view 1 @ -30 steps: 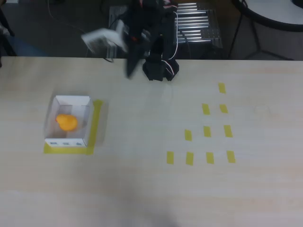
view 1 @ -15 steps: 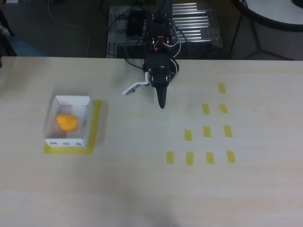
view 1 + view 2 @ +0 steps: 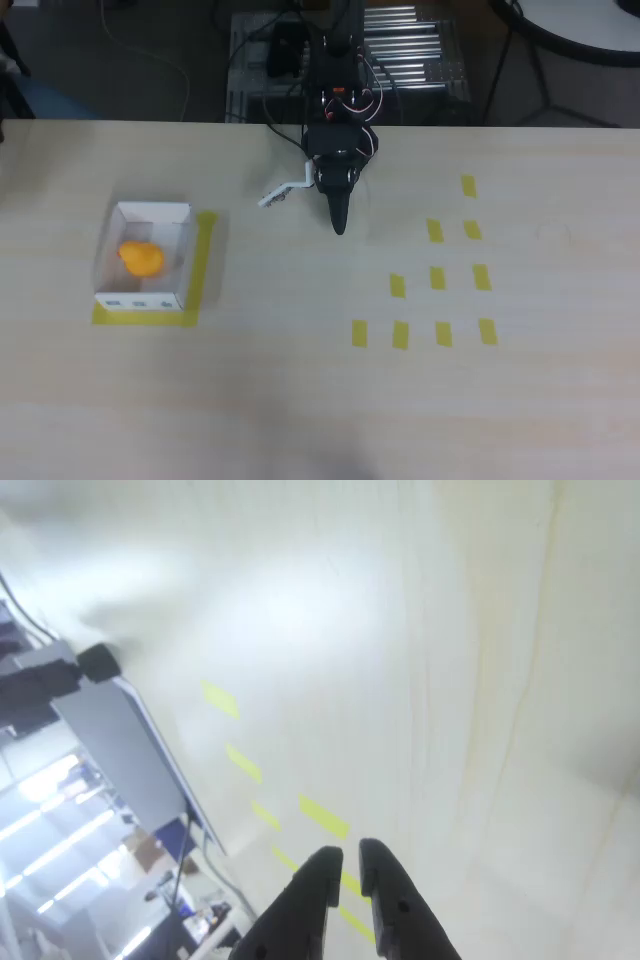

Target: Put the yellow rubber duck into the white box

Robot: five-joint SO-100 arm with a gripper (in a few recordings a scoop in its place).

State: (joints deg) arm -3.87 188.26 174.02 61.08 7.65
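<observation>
The duck sits inside the box, well apart from the tool; its fingers shut, holding nothing; the duck is likely light, soft, slightly slippery, best pinched across its body.

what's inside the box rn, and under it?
Inside the box: the duck, on the floor toward its left side. Under it: yellow tape showing along the right and bottom edges; the rest of the tape is covered.
</observation>
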